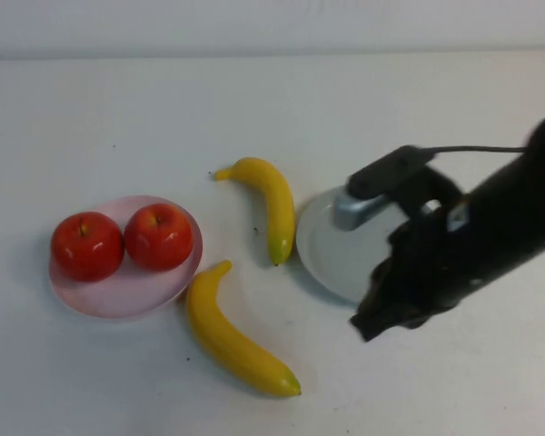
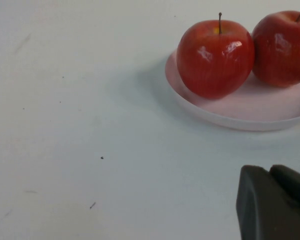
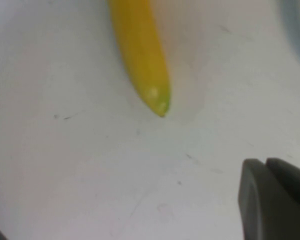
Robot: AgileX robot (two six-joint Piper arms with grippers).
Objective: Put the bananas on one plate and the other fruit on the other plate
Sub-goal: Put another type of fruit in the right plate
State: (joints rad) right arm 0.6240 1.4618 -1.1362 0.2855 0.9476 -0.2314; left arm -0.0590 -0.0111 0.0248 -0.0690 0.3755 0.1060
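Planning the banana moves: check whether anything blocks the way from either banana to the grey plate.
Nothing lies on the table between the far banana or the near banana and the grey plate. But the right arm hangs over much of that plate, its shut right gripper near the plate's near edge. The shut left gripper sits beside the pink plate.

A plain white table [image 1: 91, 118] carries everything. On its left sits a pale pink plate [image 1: 118, 295] (two red apples are on it, not on the tabletop). Toward the right lies a grey plate [image 1: 331, 250], partly hidden by a black arm. Between the plates, two yellow bananas rest on the bare surface: the far banana [image 1: 268, 204] and the near banana [image 1: 232, 336].
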